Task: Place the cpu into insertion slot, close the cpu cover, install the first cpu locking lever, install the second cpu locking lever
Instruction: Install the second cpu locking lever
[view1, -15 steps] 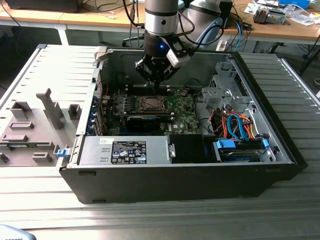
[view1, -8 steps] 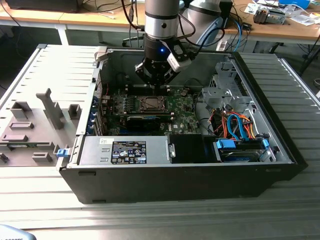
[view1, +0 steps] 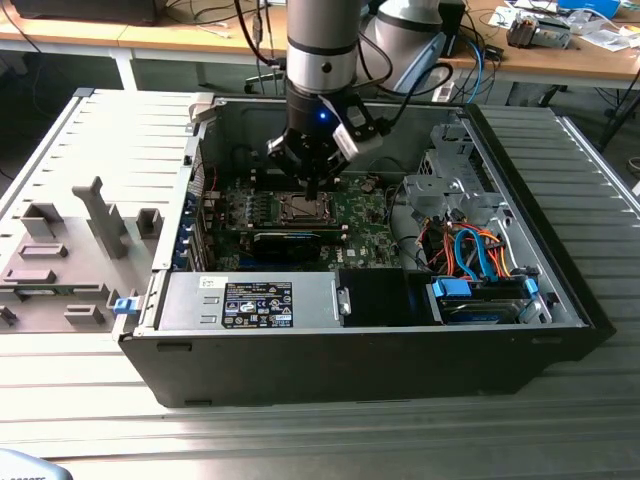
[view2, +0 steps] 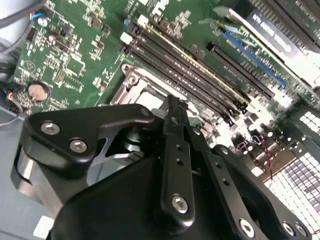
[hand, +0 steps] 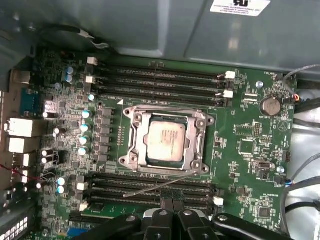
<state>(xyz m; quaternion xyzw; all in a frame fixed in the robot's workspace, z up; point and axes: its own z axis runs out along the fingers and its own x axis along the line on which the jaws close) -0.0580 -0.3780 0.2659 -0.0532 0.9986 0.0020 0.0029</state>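
In the first wrist view the cpu (hand: 167, 140) lies flat in the insertion slot (hand: 136, 161), its pale metal face showing through the window of the cpu cover (hand: 196, 145), which lies down around it. A thin wire locking lever (hand: 159, 185) slants loose across the black memory slots beside the socket. Another wire lever (hand: 165, 107) runs along the socket's far edge. My gripper (hand: 173, 204) is shut with nothing between its fingers, just off the socket on the loose lever's side. In the exterior view the gripper (view1: 312, 186) hangs right over the socket (view1: 300, 208). The second wrist view shows the fingers (view2: 172, 112) over the socket's silver rim (view2: 131, 82).
The board sits inside an open computer case (view1: 560, 300). Long black memory slots (hand: 160, 80) flank the socket. A power supply (view1: 250, 300) lies along the case's near wall, with a drive cage and orange and blue cables (view1: 475, 250) at the exterior view's right. A grey fixture tray (view1: 70, 250) stands outside at its left.
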